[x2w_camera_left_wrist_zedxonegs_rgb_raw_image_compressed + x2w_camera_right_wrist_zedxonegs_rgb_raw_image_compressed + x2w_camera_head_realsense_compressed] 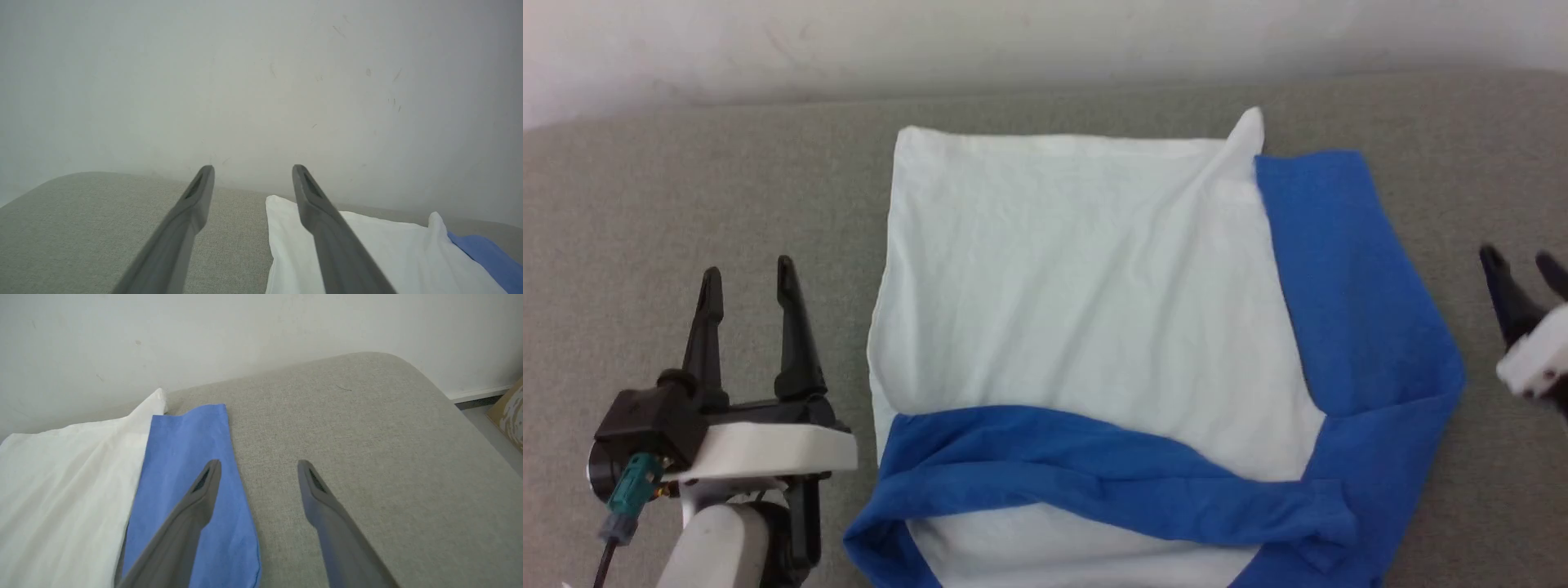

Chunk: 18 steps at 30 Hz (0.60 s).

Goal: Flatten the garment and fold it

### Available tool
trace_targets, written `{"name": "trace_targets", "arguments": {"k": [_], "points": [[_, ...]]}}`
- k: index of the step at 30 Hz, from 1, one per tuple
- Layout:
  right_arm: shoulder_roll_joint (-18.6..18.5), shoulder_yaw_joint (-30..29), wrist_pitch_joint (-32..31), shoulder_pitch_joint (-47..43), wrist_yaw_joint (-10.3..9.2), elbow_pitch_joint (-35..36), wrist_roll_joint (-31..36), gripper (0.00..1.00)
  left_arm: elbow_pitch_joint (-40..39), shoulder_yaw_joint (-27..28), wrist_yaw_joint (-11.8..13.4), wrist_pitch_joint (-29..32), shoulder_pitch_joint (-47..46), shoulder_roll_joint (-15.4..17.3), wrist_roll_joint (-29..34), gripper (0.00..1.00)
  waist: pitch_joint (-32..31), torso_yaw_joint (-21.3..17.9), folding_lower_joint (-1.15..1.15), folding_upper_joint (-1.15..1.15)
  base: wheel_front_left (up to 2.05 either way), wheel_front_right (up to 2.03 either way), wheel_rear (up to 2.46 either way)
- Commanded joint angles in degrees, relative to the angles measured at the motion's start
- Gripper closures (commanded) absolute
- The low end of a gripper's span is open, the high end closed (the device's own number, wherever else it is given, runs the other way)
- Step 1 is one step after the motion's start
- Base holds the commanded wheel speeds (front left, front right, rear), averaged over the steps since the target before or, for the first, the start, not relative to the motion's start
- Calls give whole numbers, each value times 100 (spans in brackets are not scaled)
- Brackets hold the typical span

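Note:
The garment point(1086, 286) lies on the grey cushion with its white body spread flat. One blue sleeve runs up its right side and another is folded across its near part. My left gripper point(749, 282) hovers open and empty just left of the garment's left edge. At the right border of the head view, my right gripper point(1523, 265) is open, a little way from the blue sleeve. In the left wrist view the white cloth point(388, 253) lies under the right finger point(322, 212). In the right wrist view the blue sleeve point(192, 457) lies under the left finger point(196, 502).
The grey upholstered surface point(686, 188) stretches left and right of the garment and ends at a white wall point(1013, 41) behind. In the right wrist view the cushion's rounded right corner point(408, 371) drops to a floor with a brown box point(510, 412).

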<state>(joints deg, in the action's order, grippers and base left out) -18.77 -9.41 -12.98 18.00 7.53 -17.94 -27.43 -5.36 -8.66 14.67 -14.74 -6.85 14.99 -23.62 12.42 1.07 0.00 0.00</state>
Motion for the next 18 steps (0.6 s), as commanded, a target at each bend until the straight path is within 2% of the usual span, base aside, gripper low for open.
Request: {"name": "trace_targets", "arguments": {"k": [1,9,18], "points": [[-126,161,-112,486,-4,-292,-157,0,-100,20,-36,-25,44,-80,76,0,539,317,0,0,0,0,0],[-732,972,-1051,2276,-4,-1582,-917,0,-319,63,-210,-25,-197,-450,244,0,1331,682,0,0,0,0,0],[-1121,1752,-1563,3292,-4,-2278,-1378,0,-338,46,-490,-26,-454,-818,489,0,1806,966,0,0,0,0,0]]}}
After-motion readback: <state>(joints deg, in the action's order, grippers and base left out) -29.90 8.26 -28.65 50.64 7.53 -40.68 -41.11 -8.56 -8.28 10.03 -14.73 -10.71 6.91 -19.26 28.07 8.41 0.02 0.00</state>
